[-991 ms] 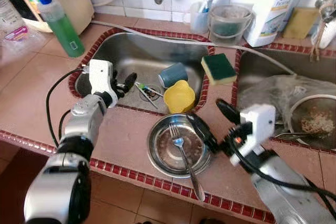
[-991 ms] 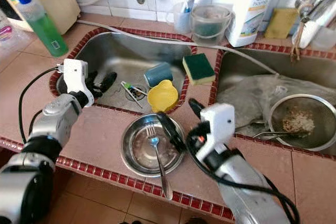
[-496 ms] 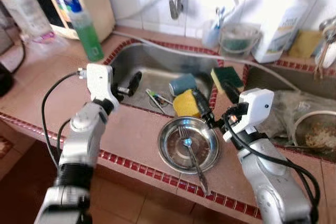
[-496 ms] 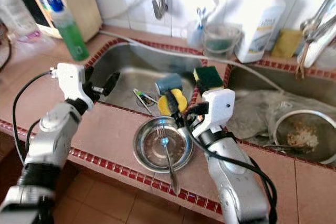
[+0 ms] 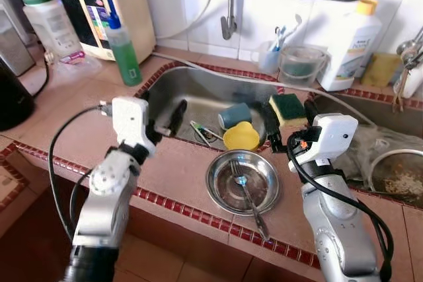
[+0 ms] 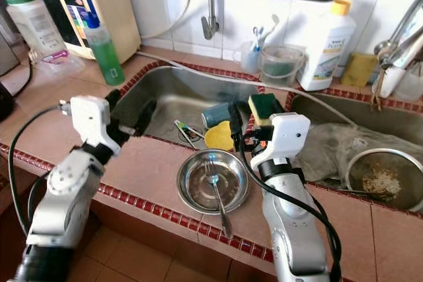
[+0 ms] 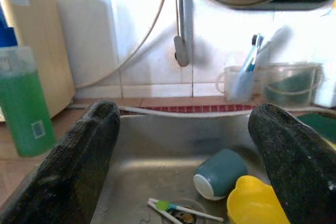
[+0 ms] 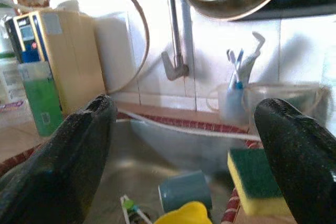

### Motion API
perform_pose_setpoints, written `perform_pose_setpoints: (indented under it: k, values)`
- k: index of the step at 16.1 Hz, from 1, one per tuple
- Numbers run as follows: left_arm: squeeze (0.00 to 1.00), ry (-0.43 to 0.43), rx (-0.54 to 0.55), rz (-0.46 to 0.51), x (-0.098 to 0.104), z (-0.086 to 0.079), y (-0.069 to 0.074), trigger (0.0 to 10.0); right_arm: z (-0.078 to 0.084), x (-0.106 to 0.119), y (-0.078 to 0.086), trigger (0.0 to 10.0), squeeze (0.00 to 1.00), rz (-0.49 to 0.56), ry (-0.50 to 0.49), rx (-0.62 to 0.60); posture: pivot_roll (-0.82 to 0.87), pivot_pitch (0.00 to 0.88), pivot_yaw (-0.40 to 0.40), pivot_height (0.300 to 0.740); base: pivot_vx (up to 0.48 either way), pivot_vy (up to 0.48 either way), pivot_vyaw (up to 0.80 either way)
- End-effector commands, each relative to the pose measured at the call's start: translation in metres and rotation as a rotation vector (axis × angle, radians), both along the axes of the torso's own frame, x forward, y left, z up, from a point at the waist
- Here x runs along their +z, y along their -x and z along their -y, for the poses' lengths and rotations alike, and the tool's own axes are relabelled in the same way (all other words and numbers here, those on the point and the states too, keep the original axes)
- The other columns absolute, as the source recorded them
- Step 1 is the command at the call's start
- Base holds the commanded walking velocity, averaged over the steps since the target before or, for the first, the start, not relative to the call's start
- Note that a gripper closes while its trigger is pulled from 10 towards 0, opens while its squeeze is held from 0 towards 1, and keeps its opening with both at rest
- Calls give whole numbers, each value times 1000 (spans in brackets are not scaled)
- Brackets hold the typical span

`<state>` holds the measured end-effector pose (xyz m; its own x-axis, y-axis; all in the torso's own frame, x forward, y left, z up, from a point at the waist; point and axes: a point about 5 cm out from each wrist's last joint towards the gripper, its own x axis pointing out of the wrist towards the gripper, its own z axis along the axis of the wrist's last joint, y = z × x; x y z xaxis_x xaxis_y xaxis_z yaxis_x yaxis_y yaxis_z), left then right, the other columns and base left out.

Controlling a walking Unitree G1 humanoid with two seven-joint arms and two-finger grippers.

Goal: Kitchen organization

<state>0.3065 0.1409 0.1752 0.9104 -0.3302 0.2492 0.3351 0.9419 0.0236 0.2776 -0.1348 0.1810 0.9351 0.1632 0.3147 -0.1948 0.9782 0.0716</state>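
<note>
- Centrally, a steel bowl (image 5: 242,181) is sitting on the tiled tabletop (image 5: 178,163) just in front of the left sink (image 5: 198,97); a fork (image 5: 248,193) is lying in it, handle sticking out over the near rim.
- Behind the bowl, a yellow cup (image 5: 240,137) and a teal cup (image 5: 234,114) are lying in the sink, the teal one on its side; a toothbrush-like item (image 5: 201,130) is resting near the drain.
- A green-and-yellow sponge (image 5: 287,107) is sitting on the ledge between the two sinks.
- Right gripper (image 5: 269,123) is hovering above the sink edge beside the sponge and behind the bowl, fingers spread wide, holding nothing.
- Left gripper (image 5: 165,113) is reaching over the sink's left rim, fingers likewise wide apart and empty.
- Right sink is holding a metal strainer (image 6: 385,177) with food scraps.
- Along the wall: a green soap bottle (image 5: 123,47), a faucet (image 5: 229,11), a cup with toothbrushes (image 5: 269,57), and a white detergent bottle (image 5: 350,47).
</note>
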Motion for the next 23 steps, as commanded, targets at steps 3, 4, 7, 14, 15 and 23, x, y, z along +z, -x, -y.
perform_pose_setpoints:
  k: [3,4,7,14,15,23]
  values:
    - [0,30,-25,-26,-4,5,8,10000,-6,-7,-1,10000,0,-5,5,14,-177,0,61,740,0,0,0]
    - [0,29,-22,-31,-5,6,10,10000,-8,-8,-1,10000,0,-4,9,20,-173,0,58,740,0,0,0]
    - [0,38,-24,-27,-6,6,14,10000,-6,-10,-3,10000,0,8,27,3,-167,0,53,740,0,0,0]
    - [0,68,-2,-10,-4,-1,21,10000,2,-17,-4,10000,0,16,51,-51,-156,0,48,740,0,0,0]
    - [0,66,-4,-14,-4,-1,21,10000,1,-18,-5,10000,0,17,53,-52,-155,0,48,740,0,0,0]
    - [0,70,-5,-22,-2,-1,19,10000,0,-18,-7,10000,0,26,56,-54,-155,0,50,740,0,0,0]
